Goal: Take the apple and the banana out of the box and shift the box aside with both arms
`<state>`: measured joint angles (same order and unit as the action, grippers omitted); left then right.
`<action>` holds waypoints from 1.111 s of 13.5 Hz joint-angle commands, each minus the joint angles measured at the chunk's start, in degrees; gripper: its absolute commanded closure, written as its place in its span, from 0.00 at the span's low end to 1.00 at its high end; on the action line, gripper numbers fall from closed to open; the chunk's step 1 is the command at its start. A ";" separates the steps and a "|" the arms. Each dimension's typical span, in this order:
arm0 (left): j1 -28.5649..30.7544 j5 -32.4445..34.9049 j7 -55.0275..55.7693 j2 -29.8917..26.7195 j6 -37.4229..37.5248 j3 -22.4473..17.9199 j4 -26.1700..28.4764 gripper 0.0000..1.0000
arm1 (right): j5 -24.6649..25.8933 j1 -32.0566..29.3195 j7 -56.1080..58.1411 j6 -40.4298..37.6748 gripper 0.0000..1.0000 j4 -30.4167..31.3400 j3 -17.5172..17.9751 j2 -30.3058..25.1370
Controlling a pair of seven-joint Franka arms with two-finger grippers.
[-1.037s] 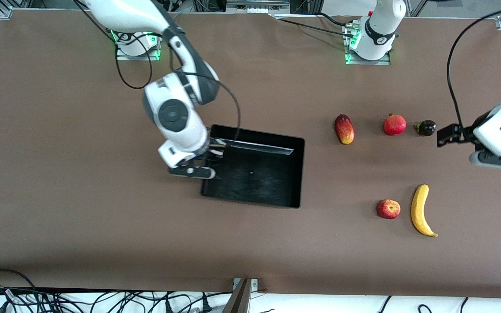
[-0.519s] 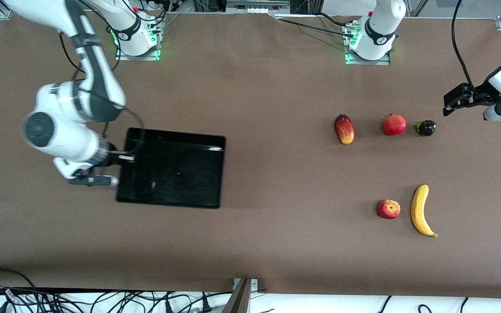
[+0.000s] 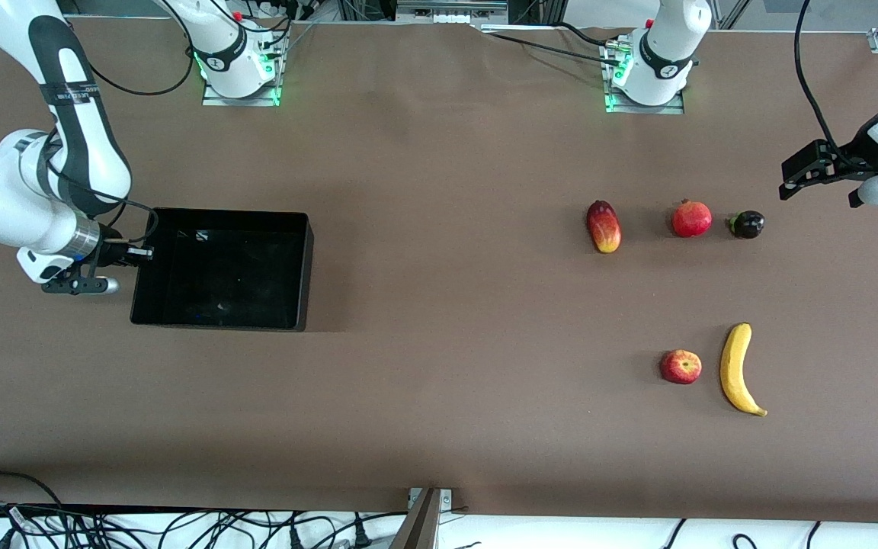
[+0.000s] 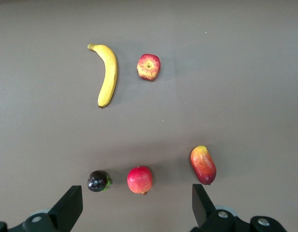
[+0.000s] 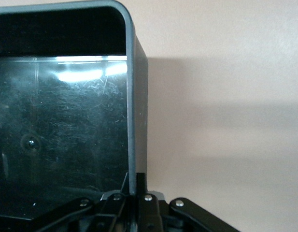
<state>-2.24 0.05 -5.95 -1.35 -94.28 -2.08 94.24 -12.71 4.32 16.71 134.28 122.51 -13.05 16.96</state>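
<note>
The glossy black box [image 3: 222, 268] sits on the table at the right arm's end. My right gripper [image 3: 139, 252] is shut on its end wall [image 5: 131, 121]; one finger is inside, one outside. The box is empty. The red apple [image 3: 680, 366] and the yellow banana [image 3: 738, 370] lie side by side near the left arm's end, nearer the front camera; both show in the left wrist view, apple [image 4: 149, 66] and banana [image 4: 106, 73]. My left gripper [image 3: 789, 179] is open and empty, up in the air above the table's end, its fingertips [image 4: 71, 207] wide apart.
A red-yellow mango [image 3: 604, 226], a red pomegranate [image 3: 691, 219] and a small dark round fruit [image 3: 747, 224] lie in a row farther from the front camera than the apple and banana. Cables run along the table's front edge.
My right gripper has carried the black box from the table's middle to the right arm's end. My left gripper has risen and drawn back toward the table's end.
</note>
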 commanded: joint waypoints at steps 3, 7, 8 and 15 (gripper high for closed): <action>-1.10 -1.10 -1.80 -1.90 3.39 0.05 -0.20 0.00 | -1.70 0.95 0.25 5.12 0.21 8.01 -0.66 -5.00; -1.89 -0.93 1.72 -3.13 3.75 -0.21 -0.37 0.00 | 0.58 1.13 0.42 0.29 0.00 5.30 -1.10 -5.44; -2.58 -0.93 3.64 -3.22 3.75 -0.30 -0.37 0.00 | 1.98 1.21 0.51 -2.06 0.00 3.03 -1.10 -5.62; -4.70 -0.57 4.89 -3.66 3.84 -2.14 -0.73 0.00 | 14.38 3.59 -0.11 -36.96 0.00 -28.43 -1.10 -5.27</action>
<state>-6.11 0.03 -1.43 -4.65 -91.54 -3.43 94.10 -0.39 5.92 16.38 102.45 100.10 -13.45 10.57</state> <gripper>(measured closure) 0.000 0.000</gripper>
